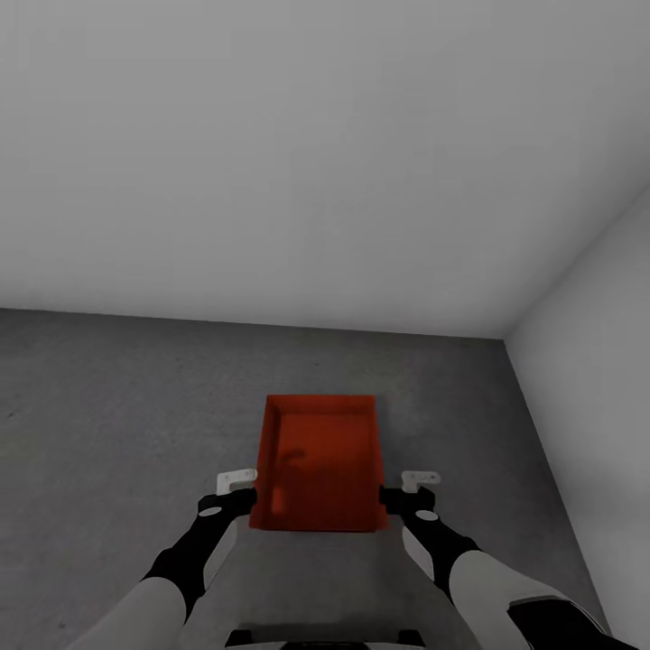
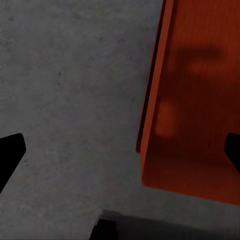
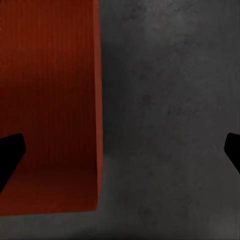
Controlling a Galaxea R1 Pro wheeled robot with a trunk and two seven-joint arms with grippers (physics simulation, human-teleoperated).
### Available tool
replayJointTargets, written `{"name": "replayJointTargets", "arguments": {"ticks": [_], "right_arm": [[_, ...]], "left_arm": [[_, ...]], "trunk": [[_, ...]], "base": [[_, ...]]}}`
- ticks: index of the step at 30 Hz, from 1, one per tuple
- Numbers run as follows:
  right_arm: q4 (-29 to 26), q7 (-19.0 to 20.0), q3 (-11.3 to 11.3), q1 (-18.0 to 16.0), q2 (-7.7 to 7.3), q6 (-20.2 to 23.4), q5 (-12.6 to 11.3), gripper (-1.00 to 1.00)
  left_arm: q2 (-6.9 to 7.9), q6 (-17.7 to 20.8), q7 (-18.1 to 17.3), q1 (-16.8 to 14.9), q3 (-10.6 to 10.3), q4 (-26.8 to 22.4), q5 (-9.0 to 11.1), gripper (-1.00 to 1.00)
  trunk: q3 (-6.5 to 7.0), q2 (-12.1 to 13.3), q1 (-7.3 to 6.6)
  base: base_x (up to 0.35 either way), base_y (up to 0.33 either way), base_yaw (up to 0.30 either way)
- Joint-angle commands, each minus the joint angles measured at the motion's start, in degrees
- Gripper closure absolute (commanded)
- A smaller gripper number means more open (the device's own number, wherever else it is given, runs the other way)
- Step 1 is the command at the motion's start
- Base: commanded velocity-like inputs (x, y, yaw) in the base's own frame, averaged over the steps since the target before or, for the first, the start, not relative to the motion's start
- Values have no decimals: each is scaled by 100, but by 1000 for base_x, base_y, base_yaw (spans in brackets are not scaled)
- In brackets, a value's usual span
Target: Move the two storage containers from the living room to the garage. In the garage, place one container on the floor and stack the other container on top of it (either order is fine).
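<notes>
- The left gripper (image 1: 240,490) sits at the left side wall of the storage container (image 1: 318,462), close to its near left corner, seen from the head camera.
- In the left wrist view its two dark fingertips (image 2: 10,152) stand wide apart, one over bare floor (image 2: 70,100) and the other over the ribbed inside of the bin (image 2: 200,100); the bin's wall runs between them and neither fingertip touches it, so the jaws are wide and grip nothing.
- The orange-red, topless container rests on the dark grey, speckled concrete floor (image 1: 117,406) of the garage, midway between both arms, its long side pointing away from the robot toward the pale grey back wall (image 1: 271,162).
- A shadow falls across the bin's inner bottom.
- The right gripper (image 1: 408,492) sits at the container's right side wall, near the near right corner.
- In the right wrist view its fingertips (image 3: 10,155) are likewise spread wide, one over the bin's inside (image 3: 50,100) and the other over concrete (image 3: 170,125), straddling the wall without contact.
- A second pale wall (image 1: 605,379) meets the back wall at the far right, forming a corner.
</notes>
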Motion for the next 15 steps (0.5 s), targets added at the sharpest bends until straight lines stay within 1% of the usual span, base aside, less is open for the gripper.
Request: {"name": "replayJointTargets", "arguments": {"ticks": [1, 7, 10, 12, 13, 15], "right_arm": [[9, -29, 46, -4, 0, -13, -33, -100], [58, -26, 49, -4, -4, 10, -76, -100], [192, -24, 53, -4, -30, 15, -92, -100], [379, -25, 52, -4, -65, -1, -97, -100], [522, -25, 53, -4, -79, -13, -91, -100], [696, -25, 53, -4, -91, -25, -81, -100]], "left_arm": [[1, 26, 29, 0, -13, -10, 60, -100], [7, 33, 51, 0, -10, 33, 62, -100], [6, 48, 200, 0, -18, 58, 63, -100], [8, 51, 395, 0, -21, 185, 73, -100], [9, 37, 518, 0, -22, 365, 76, -100], [9, 14, 631, 0, -22, 665, 69, -100]], "trunk": [[14, 37, -21], [121, 277, -153], [175, 397, -219], [211, 478, -263], [229, 518, -284], [265, 598, -328]], "base": [[0, 0, 0], [0, 0, 0], [0, 0, 0], [0, 0, 0], [0, 0, 0], [0, 0, 0]]}}
